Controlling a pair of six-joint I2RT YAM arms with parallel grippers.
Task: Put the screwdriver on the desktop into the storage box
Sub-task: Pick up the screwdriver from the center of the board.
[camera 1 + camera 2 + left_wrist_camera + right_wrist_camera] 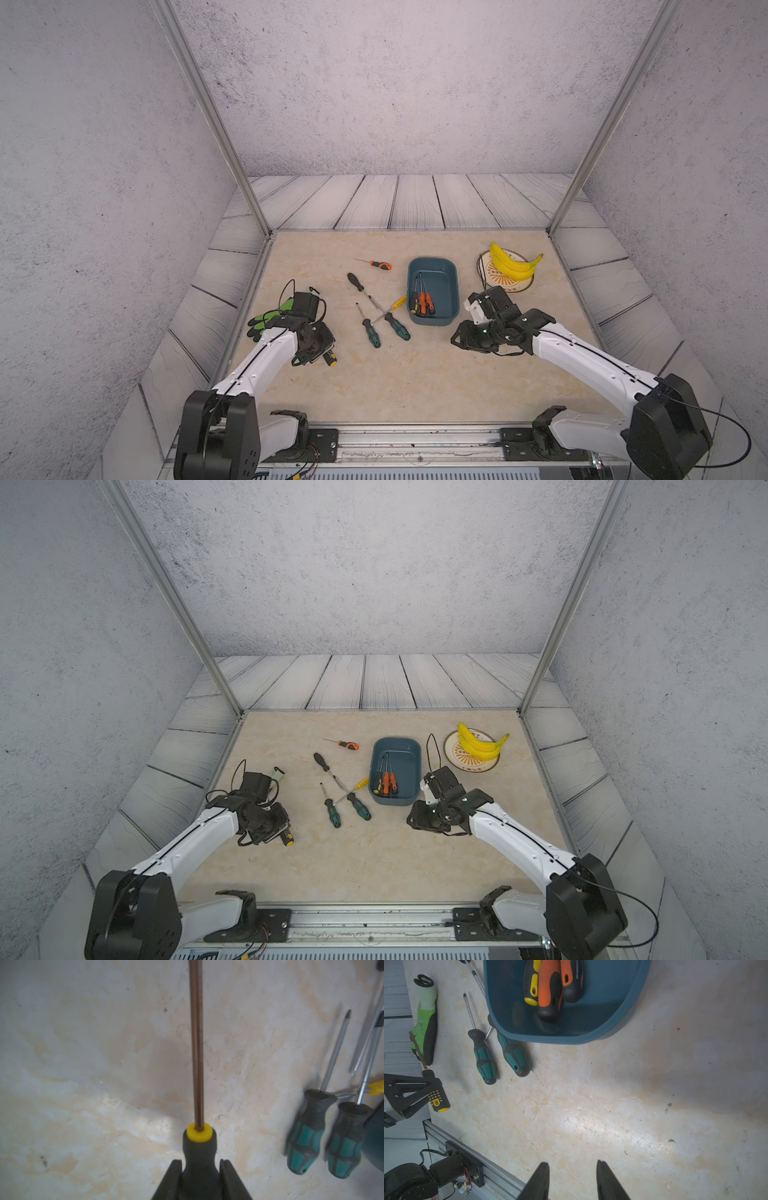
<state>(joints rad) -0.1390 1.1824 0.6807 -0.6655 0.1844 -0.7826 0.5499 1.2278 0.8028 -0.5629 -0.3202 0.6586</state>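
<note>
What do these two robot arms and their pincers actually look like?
The left arm and right arm match: smooth and white, with chunky black joints and a thin black cable running along each. The left gripper and right gripper are black, each with two tapering, wedge-shaped fingers. I see no lettering.

- Left arm (262, 365) and right arm (582, 361): smooth white shells with small dark screws, boxy black joint housings (665, 432)
- A thin black cable (598, 356) lines each white shell
- Right gripper (572, 1162): black tapered fingers (542, 1182)
</note>
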